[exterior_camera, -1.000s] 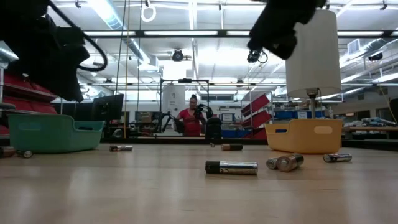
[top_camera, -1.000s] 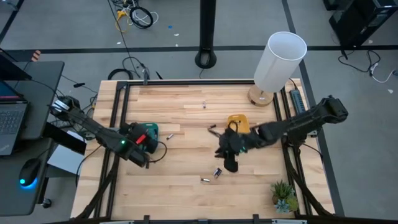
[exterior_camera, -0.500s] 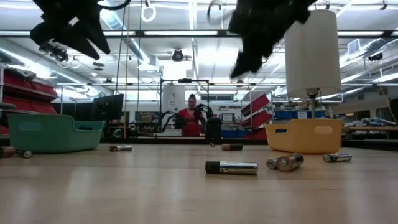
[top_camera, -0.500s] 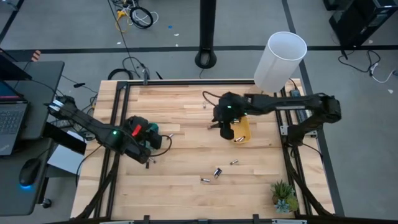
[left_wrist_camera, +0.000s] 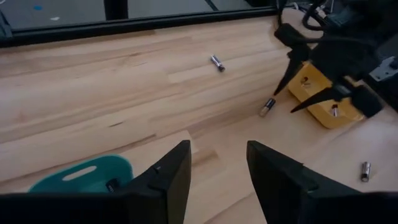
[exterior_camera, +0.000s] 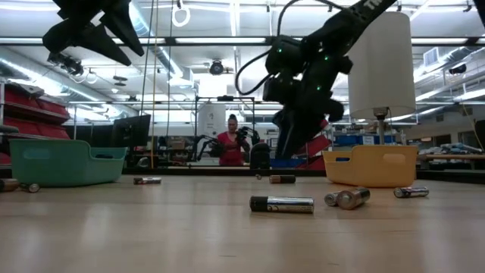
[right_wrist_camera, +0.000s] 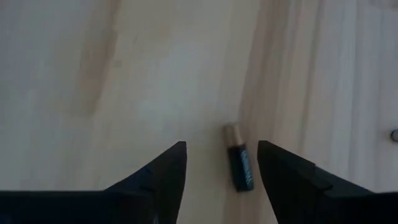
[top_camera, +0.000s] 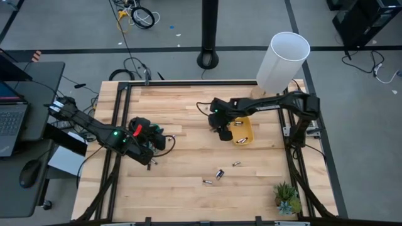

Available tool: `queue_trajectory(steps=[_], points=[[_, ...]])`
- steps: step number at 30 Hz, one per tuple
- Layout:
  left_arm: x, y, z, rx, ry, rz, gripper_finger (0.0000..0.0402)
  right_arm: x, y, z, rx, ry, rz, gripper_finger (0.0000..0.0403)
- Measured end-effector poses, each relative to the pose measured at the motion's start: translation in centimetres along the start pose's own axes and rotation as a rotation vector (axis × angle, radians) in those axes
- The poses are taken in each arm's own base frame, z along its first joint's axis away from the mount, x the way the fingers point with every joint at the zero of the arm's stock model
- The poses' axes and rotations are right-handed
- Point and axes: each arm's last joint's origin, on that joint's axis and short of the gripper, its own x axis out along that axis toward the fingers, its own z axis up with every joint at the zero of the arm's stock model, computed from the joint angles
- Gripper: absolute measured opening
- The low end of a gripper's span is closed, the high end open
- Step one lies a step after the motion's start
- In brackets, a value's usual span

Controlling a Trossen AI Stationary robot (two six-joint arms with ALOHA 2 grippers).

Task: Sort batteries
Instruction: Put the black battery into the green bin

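Observation:
Small dark and silver batteries lie scattered on the wooden table: one (right_wrist_camera: 239,165) straight below my open right gripper (right_wrist_camera: 221,149), one (top_camera: 206,105) farther back, and three (top_camera: 220,174) nearer the front edge. My right gripper (top_camera: 220,132) hangs low just left of the yellow tray (top_camera: 243,130), which has a battery (left_wrist_camera: 334,111) lying in it. It points down and stays clear of the battery beneath it. My left gripper (left_wrist_camera: 217,155) hovers open and empty, high over the green tray (left_wrist_camera: 81,175), which has a battery (left_wrist_camera: 112,185) lying in it.
A white lamp (top_camera: 282,63) stands at the table's far right and a small plant (top_camera: 287,198) at its near right corner. One more battery (top_camera: 171,135) lies just right of the green tray. A person (exterior_camera: 231,144) stands in the room beyond.
My right gripper has gone from the table's near middle toward the far edge, passed by the yellow tray, then come down beside its left side over a battery. My left gripper has risen above the green tray.

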Motion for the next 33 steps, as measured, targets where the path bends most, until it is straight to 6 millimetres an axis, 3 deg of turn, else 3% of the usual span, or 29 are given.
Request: queue_trajectory(steps=[14,17,20,22,28,33], points=[[0.0,-0.2,-0.1,-0.02,0.021,-0.016,0.0168,4.5,-1.4,-1.4,-0.008,0.035,0.055,0.0161],[0.0,-0.3,-0.1,-0.032,0.037,-0.023,0.0168,5.0,-1.6,-1.5,-0.014,0.047,0.037,0.0131],[0.0,-0.4,-0.1,-0.051,0.037,-0.033,0.0168,5.1,-1.6,-1.5,-0.055,0.048,0.023,0.0072],[0.0,-0.5,-0.1,-0.055,0.037,-0.036,0.0168,5.1,-1.6,-1.5,-0.083,0.046,0.023,0.004],[0.0,-0.5,-0.1,-0.046,0.037,-0.034,0.0168,3.9,-1.5,-1.0,-0.064,0.03,0.014,0.004],[0.2,-0.4,0.2,-0.026,-0.006,-0.023,0.0168,0.2,-1.1,0.2,-0.055,-0.034,-0.02,0.004]])
